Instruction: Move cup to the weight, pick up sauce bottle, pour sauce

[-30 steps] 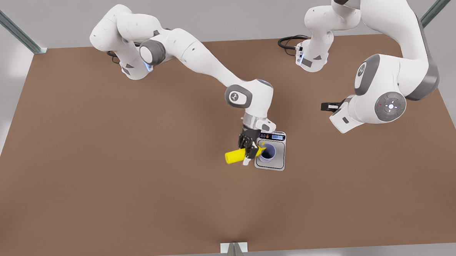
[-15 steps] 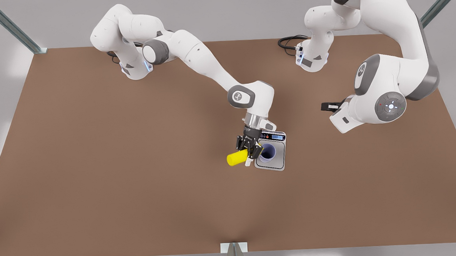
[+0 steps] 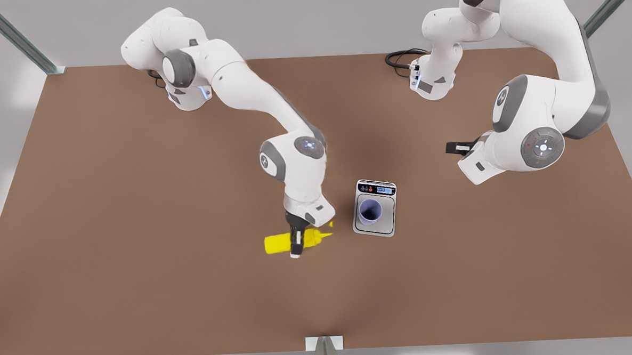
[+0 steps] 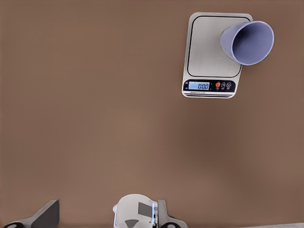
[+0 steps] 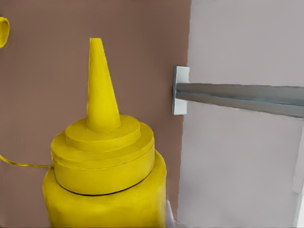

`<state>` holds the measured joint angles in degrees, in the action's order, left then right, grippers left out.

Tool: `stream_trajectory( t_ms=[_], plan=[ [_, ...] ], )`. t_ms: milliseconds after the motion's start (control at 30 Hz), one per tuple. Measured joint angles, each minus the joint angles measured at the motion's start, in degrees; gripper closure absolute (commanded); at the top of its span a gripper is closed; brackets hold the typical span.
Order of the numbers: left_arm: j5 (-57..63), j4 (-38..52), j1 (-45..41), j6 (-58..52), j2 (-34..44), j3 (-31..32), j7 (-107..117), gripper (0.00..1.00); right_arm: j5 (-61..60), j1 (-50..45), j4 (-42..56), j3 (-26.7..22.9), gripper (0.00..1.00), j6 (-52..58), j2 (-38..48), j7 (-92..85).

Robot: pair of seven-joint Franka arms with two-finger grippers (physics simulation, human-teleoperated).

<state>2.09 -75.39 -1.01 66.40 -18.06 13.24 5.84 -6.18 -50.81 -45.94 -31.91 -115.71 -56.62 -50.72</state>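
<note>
The lavender cup (image 3: 371, 211) stands upright on the silver weight (image 3: 387, 226); the left wrist view looks down on the cup (image 4: 248, 42) and the weight (image 4: 209, 47) from afar. My right gripper (image 3: 296, 244) is shut on the yellow sauce bottle (image 3: 277, 244), which lies level just above the table at the front view's left of the weight, nozzle toward it. The sauce bottle (image 5: 104, 166) looms close in the right wrist view. My left gripper (image 3: 454, 148) waits high at the front view's right.
The brown table (image 3: 136, 206) stretches wide around the weight. A small yellow speck (image 3: 331, 224) sits near the nozzle. Metal frame posts (image 3: 323, 348) stand at the table's front edge and back corners. A black cable (image 3: 399, 61) lies by the far arm base.
My right gripper carried the sauce bottle away from over the cup, toward the front view's left and the front edge, and lower. The left arm stayed still.
</note>
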Motion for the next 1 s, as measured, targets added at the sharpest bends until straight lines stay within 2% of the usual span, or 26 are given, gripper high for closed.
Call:
stream_trajectory(
  t_ms=[100, 233, 400, 500, 667, 867, 1000],
  plan=[
    [0.03, -0.23, -0.2, -0.03, 0.0, 0.06, 0.0, 0.0, -20.6, 5.91, -7.66, 0.02, 0.45, 2.79, 4.9, -1.43],
    [0.0, -1.24, -0.53, -0.15, -0.27, 0.09, 0.05, 0.0, -46.11, 14.05, -12.64, 0.36, 0.45, 9.69, 5.76, -5.76],
    [0.05, -1.47, -0.44, 0.67, -0.29, 0.09, 0.12, 0.0, -65.66, 15.32, -28.63, 0.61, 0.44, 15.08, 11.0, -16.93],
    [0.07, -1.51, -0.41, 0.91, -0.47, 0.09, 0.16, 0.0, -73.66, 16.15, -33.52, 0.64, 0.44, 17.24, 11.52, -25.6],
    [0.08, -1.54, -0.46, 1.11, -0.64, 0.09, 0.2, 0.0, -83.26, 19.01, -34.21, 0.75, 0.44, 19.58, 9.08, -40.48],
    [0.4, -1.12, -0.09, 1.22, -0.54, -0.01, 0.26, 0.0, -89.59, 23.67, -34.41, 6.25, 0.43, 22.04, 6.02, -56.28],
    [1.67, -1.11, 3.99, 0.97, -0.46, -0.17, 0.32, 0.0, -91.59, 25.11, -34.35, 8.32, 0.43, 23.22, 3.75, -65.01]
  ],
)
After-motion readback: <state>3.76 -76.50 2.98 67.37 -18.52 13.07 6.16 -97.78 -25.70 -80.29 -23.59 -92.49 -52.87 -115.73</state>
